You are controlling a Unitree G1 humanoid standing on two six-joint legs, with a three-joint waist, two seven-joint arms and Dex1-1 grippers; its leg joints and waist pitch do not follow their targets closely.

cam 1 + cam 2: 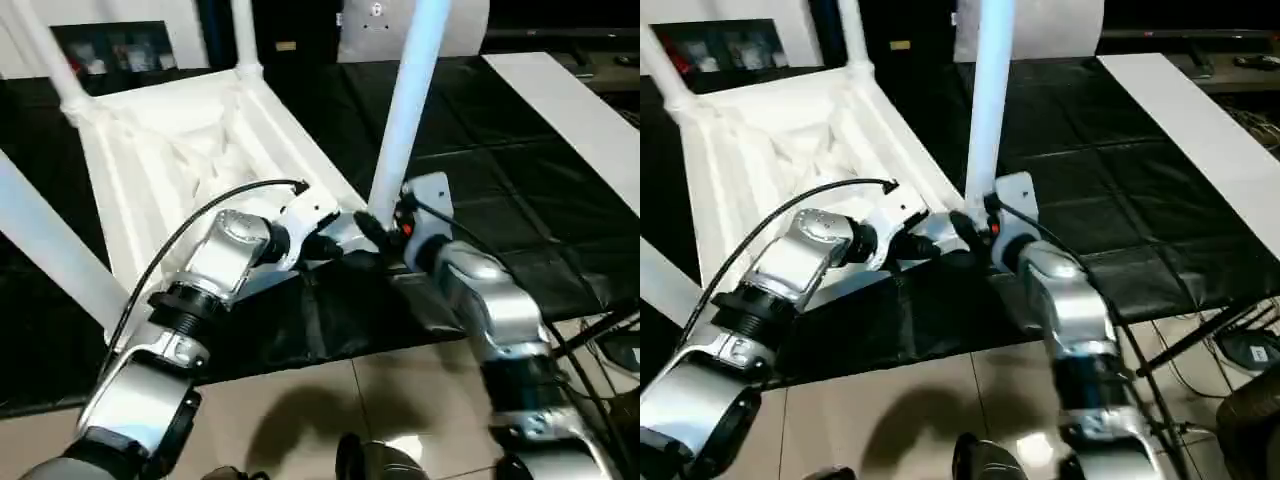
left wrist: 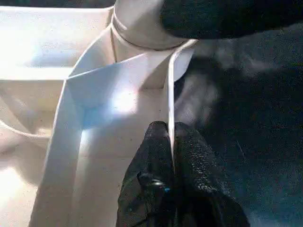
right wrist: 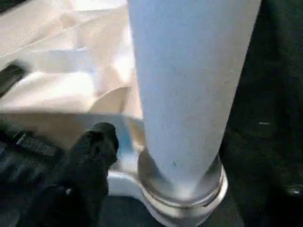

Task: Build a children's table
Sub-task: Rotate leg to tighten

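Here, in the left eye view, we are looking down on the children's table [image 1: 190, 150] lying upside down on the black mat [image 1: 500, 200], its ribbed hollow underside facing up and its white legs rising from the corners. Our left arm is reaching forward and bending inward, bringing the left gripper [image 1: 322, 243] to the table's near rim, just beside the near-right leg [image 1: 405, 120]. Our right arm is stretching forward from the lower right, its wrist angling inward so the right gripper [image 1: 378, 232] is sitting at the foot of that same leg.

In the right eye view, a flat white board [image 1: 1200, 130] is lying on the mat well to the right.

In the left wrist view, the left gripper's fingers [image 2: 189, 156] are pressing together on the thin edge of the rim — one on either side of it, near the leg's socket.

In the right wrist view, one black finger [image 3: 92, 151] is standing apart from the leg's base — whether the gripper is gripping anything we cannot tell.
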